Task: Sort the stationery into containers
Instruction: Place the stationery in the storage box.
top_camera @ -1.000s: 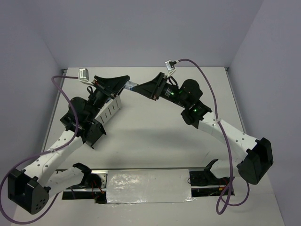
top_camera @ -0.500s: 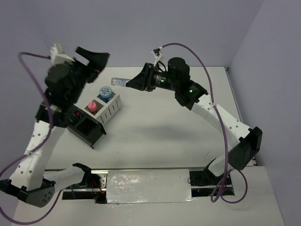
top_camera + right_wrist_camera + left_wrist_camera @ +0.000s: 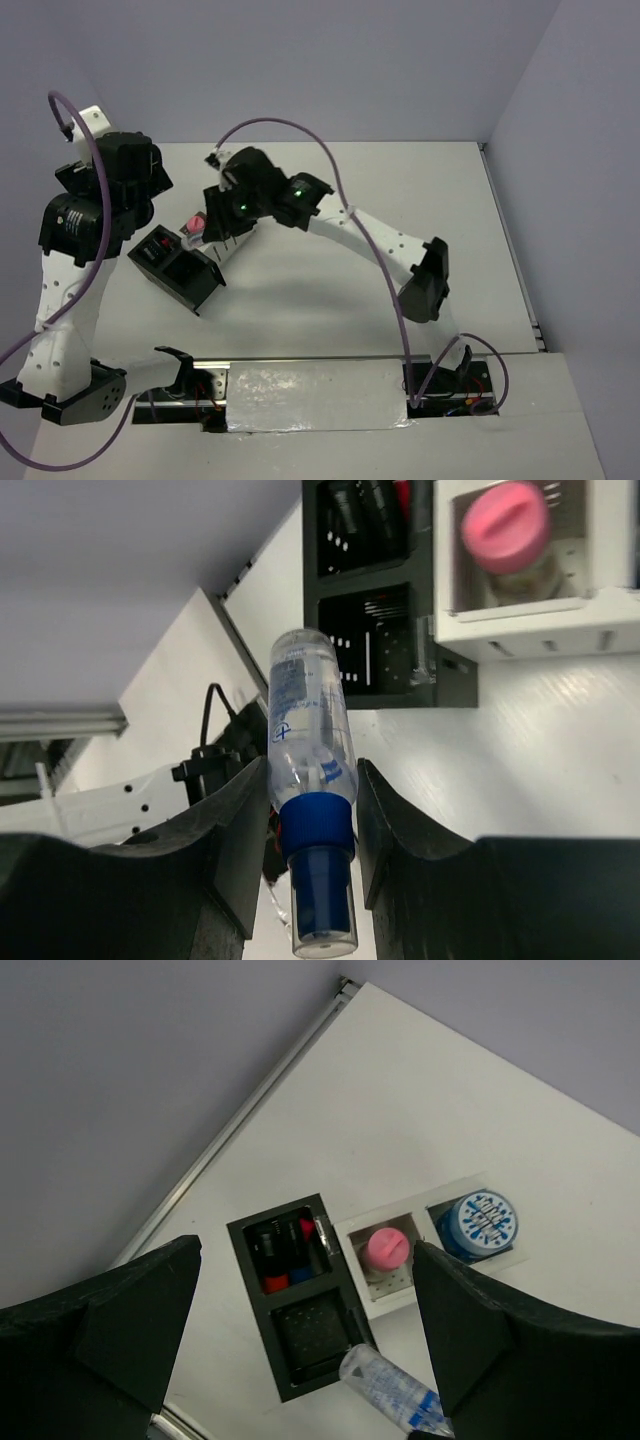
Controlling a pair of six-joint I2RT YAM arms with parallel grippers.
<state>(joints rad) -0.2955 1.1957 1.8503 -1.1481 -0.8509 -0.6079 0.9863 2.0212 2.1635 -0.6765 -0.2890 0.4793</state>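
Observation:
My right gripper (image 3: 310, 780) is shut on a clear bottle (image 3: 308, 730) with blue print and a blue cap, held just above the black container (image 3: 375, 650). In the left wrist view the bottle (image 3: 395, 1395) points at that black container's (image 3: 300, 1300) near, vacant compartment. Its far compartment holds black markers with red and blue parts. The white container (image 3: 420, 1285) beside it holds a pink tube (image 3: 385, 1248) and a blue jar with a patterned lid. My left gripper (image 3: 305, 1260) hangs high above both, open and holding nothing. From above, the right gripper (image 3: 225, 215) covers most of the white container.
A metal rail (image 3: 240, 1120) marks the table's left edge beside the black container (image 3: 180, 265). The right arm's purple cable (image 3: 300, 135) arcs over the table's back. A taped mount plate (image 3: 315, 395) sits at the near edge.
The left gripper has opened wide, let go and moved away to the left. The right arm has swung left with the bottle, from the back middle to over the containers.

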